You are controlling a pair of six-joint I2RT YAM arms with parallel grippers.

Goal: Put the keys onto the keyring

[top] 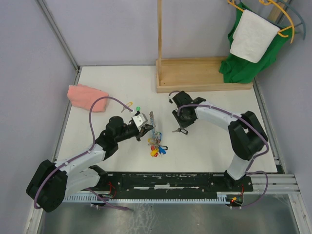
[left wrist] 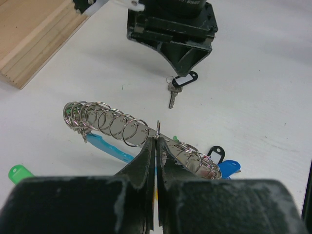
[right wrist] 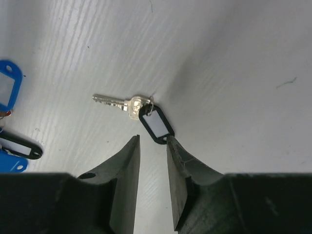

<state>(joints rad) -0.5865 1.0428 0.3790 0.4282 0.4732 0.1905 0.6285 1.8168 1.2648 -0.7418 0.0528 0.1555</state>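
The keyring (left wrist: 109, 122) is a long silvery loop strung with many small rings and coloured tags (top: 157, 147). My left gripper (left wrist: 156, 141) is shut on its wire near the middle, holding it well above the table. A silver key with a black tag (right wrist: 146, 114) lies flat on the table. My right gripper (right wrist: 152, 141) stands open right behind it. Nothing is between its fingers, and the tag's end sits at the tip of the right finger (right wrist: 178, 151). A green-headed key (top: 138, 109) and a yellow one (top: 129, 105) lie loose beyond my left gripper (top: 143, 127).
A pink cloth (top: 87, 96) lies at the table's far left. A wooden rack base (top: 204, 74) stands at the back, with a green garment and white towel (top: 251, 44) hanging at the right. Blue tags (right wrist: 9, 87) lie left of the black-tagged key.
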